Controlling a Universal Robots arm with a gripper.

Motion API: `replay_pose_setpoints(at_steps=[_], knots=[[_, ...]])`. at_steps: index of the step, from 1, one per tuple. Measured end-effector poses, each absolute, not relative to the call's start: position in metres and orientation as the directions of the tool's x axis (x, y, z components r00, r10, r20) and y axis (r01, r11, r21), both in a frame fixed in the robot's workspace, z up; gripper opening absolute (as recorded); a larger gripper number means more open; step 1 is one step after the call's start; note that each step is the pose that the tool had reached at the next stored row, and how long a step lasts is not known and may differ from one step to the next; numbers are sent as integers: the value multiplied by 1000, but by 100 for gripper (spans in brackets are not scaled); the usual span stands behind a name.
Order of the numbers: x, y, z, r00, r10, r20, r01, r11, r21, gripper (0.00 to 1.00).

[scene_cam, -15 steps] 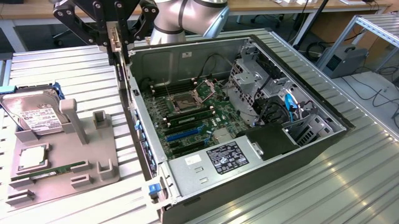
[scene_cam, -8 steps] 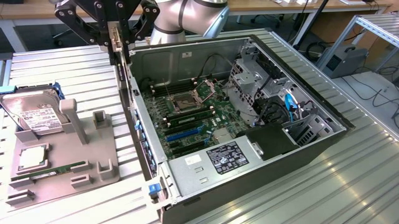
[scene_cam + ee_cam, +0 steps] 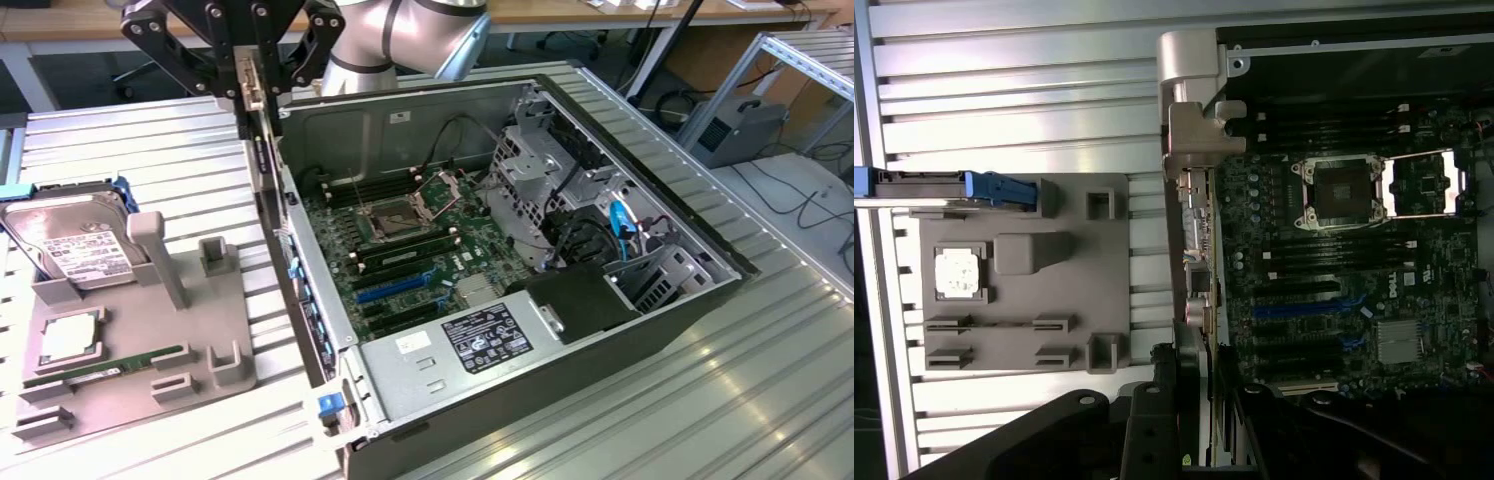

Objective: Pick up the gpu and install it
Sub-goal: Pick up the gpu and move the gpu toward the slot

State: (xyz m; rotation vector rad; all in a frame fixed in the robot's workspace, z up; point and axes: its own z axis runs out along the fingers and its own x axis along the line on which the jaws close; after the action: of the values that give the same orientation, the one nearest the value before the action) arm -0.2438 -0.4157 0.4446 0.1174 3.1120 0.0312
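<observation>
The transfer step is judged to be in hand. The gpu (image 3: 267, 190) is held upright by the pincer (image 3: 256, 90), which is closed narrowly on the card's upper end. The card hangs at the computer case (image 3: 400, 115) wall on the exterior view's left. Installation is judged to call for the card's lower edge to be aligned squarely over a blue slot (image 3: 394, 290).

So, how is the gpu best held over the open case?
Probably by its upper edge, from above, as the gripper does: the gpu hangs on edge, so its two flat faces suit a pinch and its lower edge is free to meet the motherboard.
</observation>
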Motion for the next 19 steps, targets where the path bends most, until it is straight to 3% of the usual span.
replay_pose_setpoints(at_steps=[19], knots=[[-238, -416, 444, -997, 76, -27, 75, 997, 21, 27]])
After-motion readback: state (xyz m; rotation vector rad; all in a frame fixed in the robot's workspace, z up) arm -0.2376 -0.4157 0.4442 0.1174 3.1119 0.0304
